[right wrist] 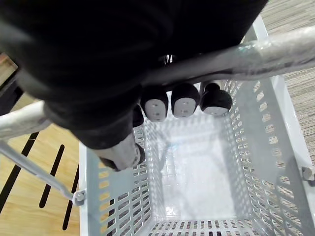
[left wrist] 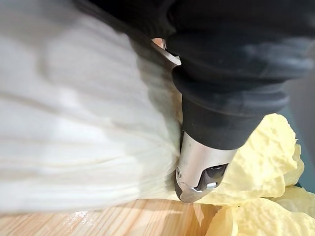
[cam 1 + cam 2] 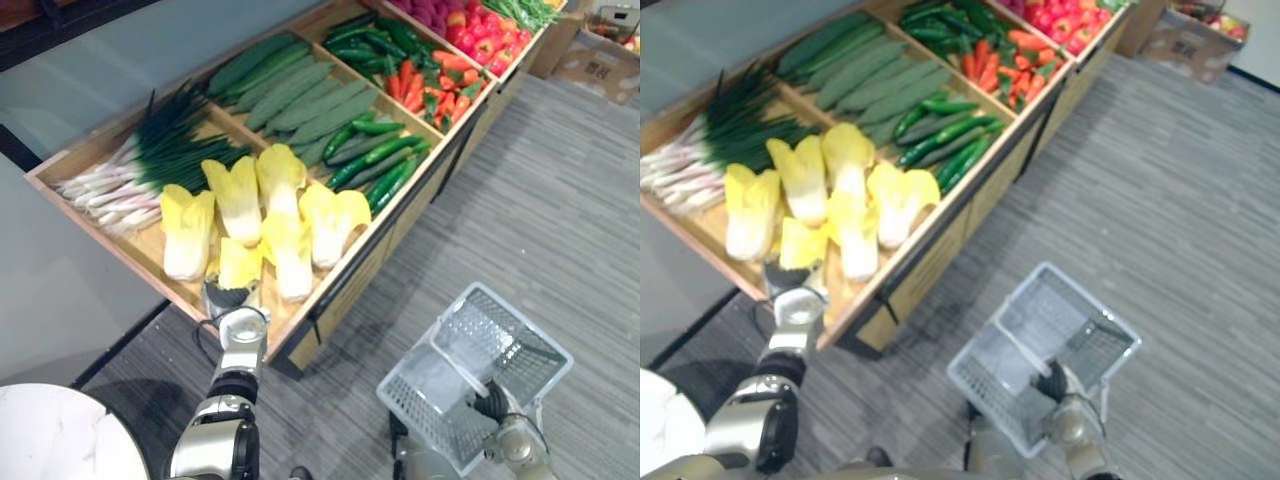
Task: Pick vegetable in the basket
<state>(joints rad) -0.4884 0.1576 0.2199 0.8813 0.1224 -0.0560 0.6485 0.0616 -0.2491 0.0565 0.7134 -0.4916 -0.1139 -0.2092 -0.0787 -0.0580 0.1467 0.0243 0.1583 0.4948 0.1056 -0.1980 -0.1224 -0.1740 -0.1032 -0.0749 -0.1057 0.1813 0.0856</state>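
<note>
Left hand [image 3: 235, 300], closure indeterminate on the nearest napa cabbage [image 3: 240, 266], should seat on its firm stalk before lifting; right hand [image 1: 184, 101] clamps the basket handle [image 1: 266, 54].

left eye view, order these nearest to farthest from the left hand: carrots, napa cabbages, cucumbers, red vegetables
Measured from the left hand at the stand's front edge:
1. napa cabbages, directly ahead of the hand, in the nearest compartment
2. cucumbers, in the next compartment, to the right
3. carrots, one compartment further along
4. red vegetables, at the stand's far end
</note>
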